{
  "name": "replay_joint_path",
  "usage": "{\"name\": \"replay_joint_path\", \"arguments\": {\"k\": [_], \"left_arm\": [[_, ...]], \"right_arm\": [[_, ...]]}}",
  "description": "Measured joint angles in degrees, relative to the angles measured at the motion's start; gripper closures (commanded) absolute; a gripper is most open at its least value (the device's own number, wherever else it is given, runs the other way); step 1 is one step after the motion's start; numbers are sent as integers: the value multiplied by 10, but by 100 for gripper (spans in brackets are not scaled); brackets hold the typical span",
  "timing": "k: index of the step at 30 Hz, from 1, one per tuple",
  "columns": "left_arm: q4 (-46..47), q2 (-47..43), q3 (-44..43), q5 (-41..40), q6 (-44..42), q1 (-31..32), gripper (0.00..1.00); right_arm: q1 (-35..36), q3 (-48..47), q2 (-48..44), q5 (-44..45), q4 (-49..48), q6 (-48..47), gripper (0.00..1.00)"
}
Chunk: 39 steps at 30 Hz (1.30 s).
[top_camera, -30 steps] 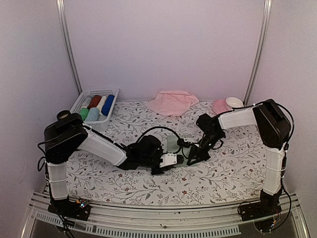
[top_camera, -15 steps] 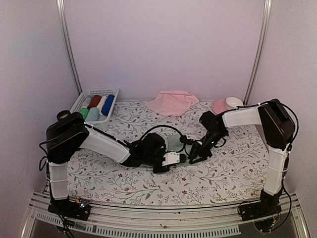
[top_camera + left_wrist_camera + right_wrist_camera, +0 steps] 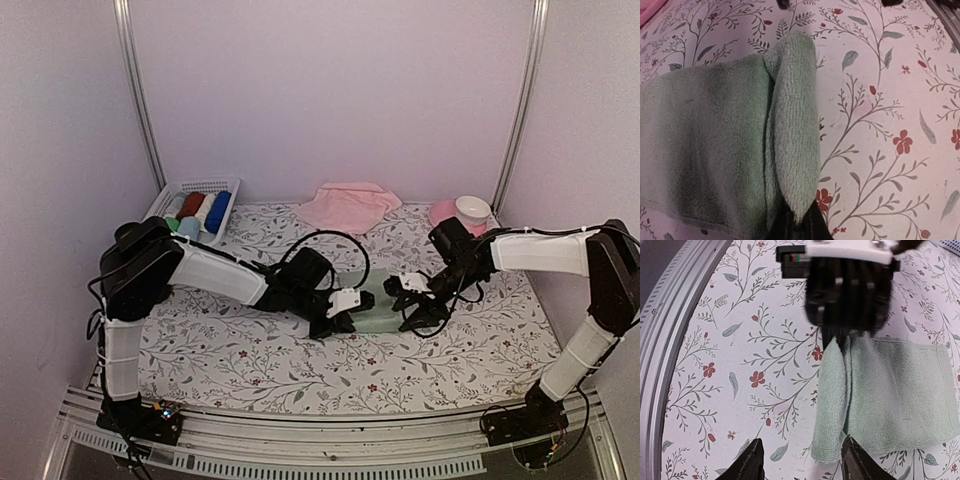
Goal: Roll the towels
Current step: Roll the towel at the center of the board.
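Left jaws pinch a raised fold of the mint green towel (image 3: 378,303) in the middle of the counter (image 3: 250,360).
The left gripper (image 3: 340,322) holds the fold at its left end, jaws closed tight on the cloth. The rest of the towel lies flat on the far side of the fold. The right gripper (image 3: 805,462) is raised at the fold's right end, jaws wide, with the end of the fold below them. The pink towel (image 3: 347,206) lies loosely spread at the far edge, well apart. A white basket (image 3: 200,183) of rolled cloths stands at far left.
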<state>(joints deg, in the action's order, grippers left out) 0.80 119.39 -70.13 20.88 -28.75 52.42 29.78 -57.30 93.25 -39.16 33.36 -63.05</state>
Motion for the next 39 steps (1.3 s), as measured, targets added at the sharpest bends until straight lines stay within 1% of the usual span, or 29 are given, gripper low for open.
{"name": "replay_joint_path", "arguments": {"k": [5, 10, 16, 24, 27, 34, 36, 39], "left_arm": [[-29, 12, -21, 53, 25, -22, 100], [-52, 25, -42, 83, 39, -31, 100], [-65, 32, -54, 102, 45, -37, 100], [-72, 35, -59, 111, 49, -40, 100], [-75, 35, -60, 114, 49, -41, 100], [-77, 37, -61, 122, 50, -44, 100], [-80, 37, -61, 125, 50, -45, 100], [-83, 39, -63, 130, 50, -47, 100]], "right_arm": [[31, 12, 6, 29, -23, -21, 48], [55, 14, 33, 57, -60, -10, 48], [63, 14, 53, 85, -88, 9, 48], [66, 15, 54, 111, -113, 25, 48], [66, 15, 56, 121, -119, 27, 50], [82, 16, 77, 151, -123, 26, 60], [88, 16, 82, 159, -125, 26, 59], [92, 16, 85, 169, -131, 29, 52]]}}
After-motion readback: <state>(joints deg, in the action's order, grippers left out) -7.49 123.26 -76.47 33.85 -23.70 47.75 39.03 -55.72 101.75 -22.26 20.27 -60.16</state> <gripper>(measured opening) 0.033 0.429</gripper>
